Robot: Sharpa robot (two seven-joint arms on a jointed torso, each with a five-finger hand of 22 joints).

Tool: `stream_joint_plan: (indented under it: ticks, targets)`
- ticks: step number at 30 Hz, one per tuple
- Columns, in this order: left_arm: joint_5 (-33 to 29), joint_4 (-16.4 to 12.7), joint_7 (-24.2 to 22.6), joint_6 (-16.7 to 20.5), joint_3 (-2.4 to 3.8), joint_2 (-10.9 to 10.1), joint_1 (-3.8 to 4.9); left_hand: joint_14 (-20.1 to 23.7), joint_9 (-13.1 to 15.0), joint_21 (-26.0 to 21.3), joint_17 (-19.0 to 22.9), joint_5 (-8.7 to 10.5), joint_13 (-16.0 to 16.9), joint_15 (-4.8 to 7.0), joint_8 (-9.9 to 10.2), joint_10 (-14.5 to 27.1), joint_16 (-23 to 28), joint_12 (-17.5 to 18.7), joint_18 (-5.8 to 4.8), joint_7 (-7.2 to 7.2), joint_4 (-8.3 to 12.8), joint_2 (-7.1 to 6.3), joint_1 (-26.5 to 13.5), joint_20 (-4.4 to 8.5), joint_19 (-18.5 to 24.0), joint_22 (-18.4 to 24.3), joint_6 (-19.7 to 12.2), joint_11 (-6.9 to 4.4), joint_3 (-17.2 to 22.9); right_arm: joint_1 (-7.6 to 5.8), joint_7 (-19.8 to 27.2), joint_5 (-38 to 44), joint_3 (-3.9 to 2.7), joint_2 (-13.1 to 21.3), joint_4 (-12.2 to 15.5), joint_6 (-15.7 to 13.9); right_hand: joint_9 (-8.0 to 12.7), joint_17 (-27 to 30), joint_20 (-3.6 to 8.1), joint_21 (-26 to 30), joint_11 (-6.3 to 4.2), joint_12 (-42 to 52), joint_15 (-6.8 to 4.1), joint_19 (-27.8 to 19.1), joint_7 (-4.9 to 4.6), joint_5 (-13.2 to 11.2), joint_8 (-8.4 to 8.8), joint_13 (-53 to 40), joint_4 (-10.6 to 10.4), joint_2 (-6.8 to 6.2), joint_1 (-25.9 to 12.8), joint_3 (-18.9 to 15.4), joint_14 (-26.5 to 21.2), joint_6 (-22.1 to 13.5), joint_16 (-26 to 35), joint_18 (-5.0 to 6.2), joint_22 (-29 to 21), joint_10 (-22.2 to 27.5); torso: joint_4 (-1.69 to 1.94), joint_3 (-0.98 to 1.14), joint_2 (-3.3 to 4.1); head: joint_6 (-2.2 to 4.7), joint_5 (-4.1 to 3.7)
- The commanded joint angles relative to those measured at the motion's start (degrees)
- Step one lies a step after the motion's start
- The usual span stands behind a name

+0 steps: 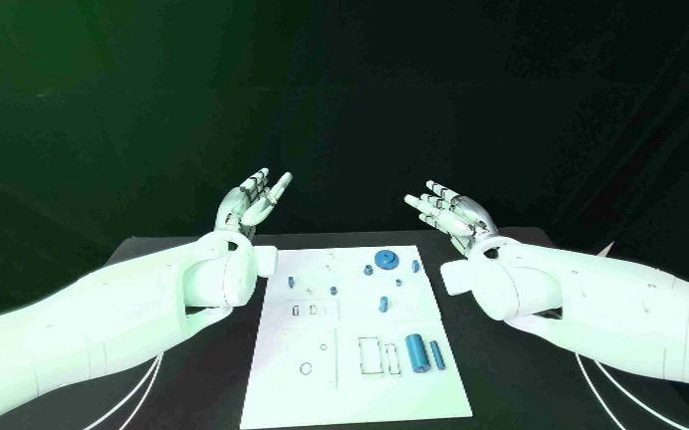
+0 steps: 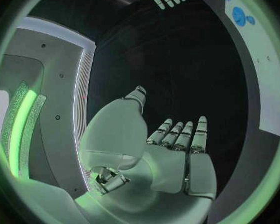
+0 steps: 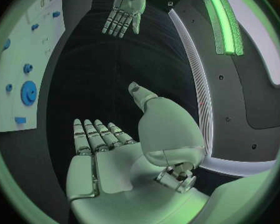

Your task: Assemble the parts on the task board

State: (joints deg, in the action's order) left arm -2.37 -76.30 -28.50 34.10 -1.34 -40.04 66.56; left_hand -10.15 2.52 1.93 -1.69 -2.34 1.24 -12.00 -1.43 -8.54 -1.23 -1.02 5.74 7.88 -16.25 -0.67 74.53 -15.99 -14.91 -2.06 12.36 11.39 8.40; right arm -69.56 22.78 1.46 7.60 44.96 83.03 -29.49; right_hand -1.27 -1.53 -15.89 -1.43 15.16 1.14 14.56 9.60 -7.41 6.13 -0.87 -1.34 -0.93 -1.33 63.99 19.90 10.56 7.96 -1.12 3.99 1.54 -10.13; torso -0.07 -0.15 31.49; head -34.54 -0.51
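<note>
The white task board (image 1: pixel 359 390) lies in the middle of the black table. Several blue parts sit on it: a round gear-like disc (image 1: pixel 385 259) at the far end, small pieces (image 1: pixel 383 303) around the middle, and two long cylinders (image 1: pixel 415 352) nearer me. My left hand (image 1: pixel 252 201) is raised above the table's far left, fingers apart, holding nothing. My right hand (image 1: pixel 451 211) is raised at the far right, also spread and empty. In the left wrist view my left hand (image 2: pixel 177 149) shows flat and open. The right wrist view shows my right hand (image 3: pixel 109 149) open, the board (image 3: pixel 15 84) and the disc (image 3: pixel 28 92).
The black table (image 1: pixel 187 251) runs out on both sides of the board. Both white forearms reach in over its left and right parts. Behind the table hangs a dark curtain.
</note>
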Motion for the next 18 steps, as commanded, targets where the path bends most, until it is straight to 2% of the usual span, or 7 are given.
stream_joint_plan:
  ticks: [1,7,8,9,12,15,18]
  targets:
    - [-0.9,0.1,-0.2,-4.1,0.0,0.1,0.06,-0.1,0.1,0.2,-0.1,-0.38,0.1,-0.5,-0.4,-0.2,-0.3,-0.3,1.14,6.27,-0.4,-0.05,1.4,-0.53,-0.1,-0.1,0.6,0.48,0.0,-0.94,-3.7,2.8,0.66,0.0,-0.8,10.7,-0.4,-0.5,-0.97,-0.9,0.78,0.6,0.8,1.9,-9.87,0.2,-0.79,-0.3,1.8,-0.58,3.7,1.5,2.7,2.2,-0.9,1.2,0.5,-2.4,0.0,0.0,0.0,0.01,0.0]
    - [-0.9,0.1,-0.2,-4.1,0.0,0.1,0.06,-2.2,0.7,0.5,-0.5,-0.39,0.5,-0.48,-1.2,-3.2,-0.8,-0.8,1.73,6.59,-0.2,-0.25,2.7,-0.61,-0.8,-0.3,3.4,0.96,0.4,-2.04,-4.8,3.3,1.53,0.0,-1.6,13.4,-2.3,-2.7,-0.79,-4.0,0.3,2.4,-0.19,10.0,-9.67,0.7,-3.61,-1.4,5.4,-1.52,7.9,3.2,16.7,12.6,-4.2,2.27,1.8,-15.0,0.0,0.0,0.0,0.01,0.0]
    - [-1.0,-1.6,-0.7,-5.3,0.01,-2.3,0.26,-3.4,1.0,0.8,-0.7,-0.39,0.6,-0.57,-1.6,-4.5,-1.1,-1.0,1.95,6.81,-0.1,-0.31,3.4,-0.65,-1.7,-0.4,4.6,1.16,0.5,-2.41,-3.0,16.8,1.53,0.3,-3.5,7.8,-2.6,-3.0,-0.82,-4.4,0.15,2.7,-0.51,11.2,-9.66,0.8,-4.13,-1.5,5.7,-1.64,8.3,3.3,18.9,14.3,-4.7,2.54,2.0,-17.3,0.25,-0.3,0.55,-1.93,0.06]
    - [-1.0,-1.8,-0.8,-5.4,0.01,-2.5,0.31,-4.9,1.3,1.2,-1.0,-0.39,0.7,-0.71,-1.9,-6.0,-1.4,-1.2,2.06,7.01,-0.1,-0.35,4.0,-0.68,-2.7,-0.6,5.8,1.46,0.7,-2.51,-3.1,18.4,1.52,0.3,-3.7,7.2,-3.0,-3.4,-0.73,-5.0,-0.14,3.2,-0.79,12.9,-9.5,0.9,-4.78,-1.7,6.0,-1.78,8.6,3.5,21.6,16.4,-5.4,2.91,2.2,-20.1,0.32,-0.33,0.68,-1.91,0.05]
    - [-0.9,-2.4,-1.1,-5.8,0.01,-3.2,0.49,-12.9,3.0,3.8,-2.5,-0.47,1.5,-1.27,-4.5,-15.4,-3.6,-2.9,1.92,8.0,0.7,-1.1,7.2,-0.63,-10.6,-1.9,13.4,2.69,1.3,-2.82,-3.6,23.1,1.51,0.2,-4.2,5.7,-5.1,-5.2,-0.7,-8.1,-1.56,5.1,-2.67,22.7,-8.67,2.7,-8.06,-2.4,7.4,-2.47,10.0,4.9,35.5,27.5,-8.5,4.81,3.1,-35.9,0.47,-0.36,1.04,-2.07,-0.02]
    - [-0.5,-3.3,-1.3,-6.1,0.02,-3.9,0.7,-22.7,4.6,8.2,-4.2,-0.45,2.2,-1.16,-7.0,-27.0,-6.3,-4.8,1.89,7.99,1.5,-1.8,9.9,-0.69,-23.0,-3.9,20.4,3.19,2.0,-3.21,-4.5,27.7,1.49,0.1,-4.5,4.6,-5.6,-5.1,-0.71,-9.4,-2.21,4.4,-3.39,28.7,-8.17,3.5,-8.77,-2.3,8.0,-3.04,10.3,6.0,37.9,31.4,-8.4,5.57,3.2,-39.7,0.61,-0.42,1.46,-2.13,-0.15]
    - [0.0,-4.3,-1.3,-6.5,0.03,-4.7,1.05,-32.9,6.1,10.2,-6.1,-0.47,2.7,0.1,-9.3,-37.5,-9.2,-6.3,3.13,7.46,2.3,-2.5,11.9,-0.47,-26.7,-4.5,26.9,2.04,2.7,-3.7,-5.7,31.8,1.47,0.1,-4.6,4.1,-6.1,-5.2,-0.62,-10.5,-2.71,3.7,-4.03,32.9,-7.73,3.8,-9.52,-2.3,8.3,-3.63,10.3,6.9,40.1,35.2,-8.5,6.21,3.3,-41.5,0.78,-0.49,2.09,-1.93,-0.34]
